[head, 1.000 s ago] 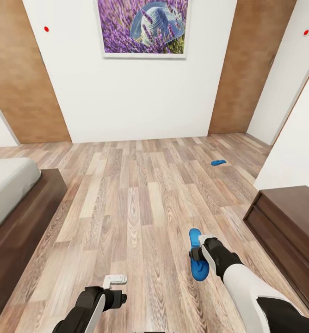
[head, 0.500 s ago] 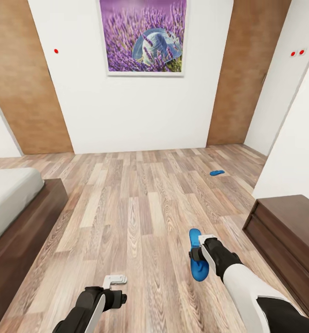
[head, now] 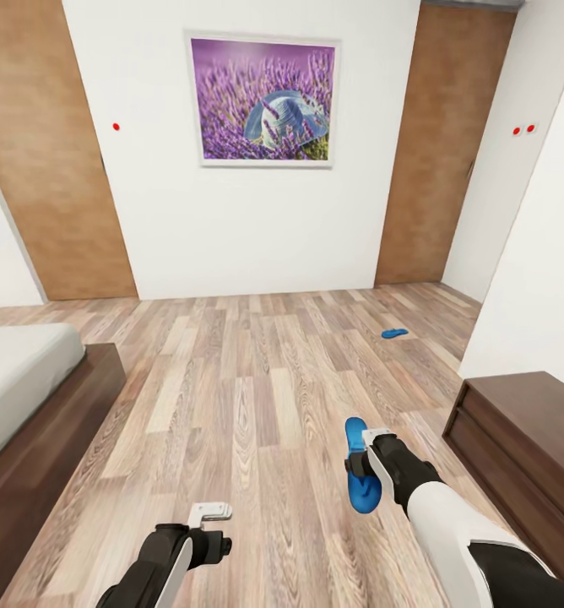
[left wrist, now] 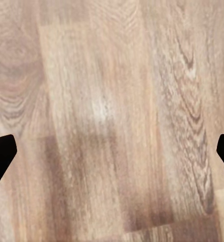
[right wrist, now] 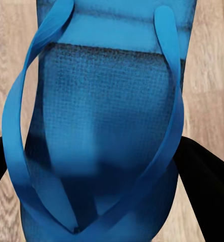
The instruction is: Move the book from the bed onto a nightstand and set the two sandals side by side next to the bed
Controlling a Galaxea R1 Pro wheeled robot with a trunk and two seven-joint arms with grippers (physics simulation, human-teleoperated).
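A bedroom with wood plank flooring. The right gripper is clamped on a blue sandal, held above the floor. The left gripper hangs spread apart, holding nothing. A second blue sandal lies far off near the wall. The bed sits at left, a dark wooden cabinet at right.

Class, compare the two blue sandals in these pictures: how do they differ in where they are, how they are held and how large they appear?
The near sandal is clamped in the right gripper, above the floor; the far sandal lies loose on the wooden floor. The near sandal looks large with its straps plain in the right wrist view; the far sandal is a small shape near the back wall. Both are blue.
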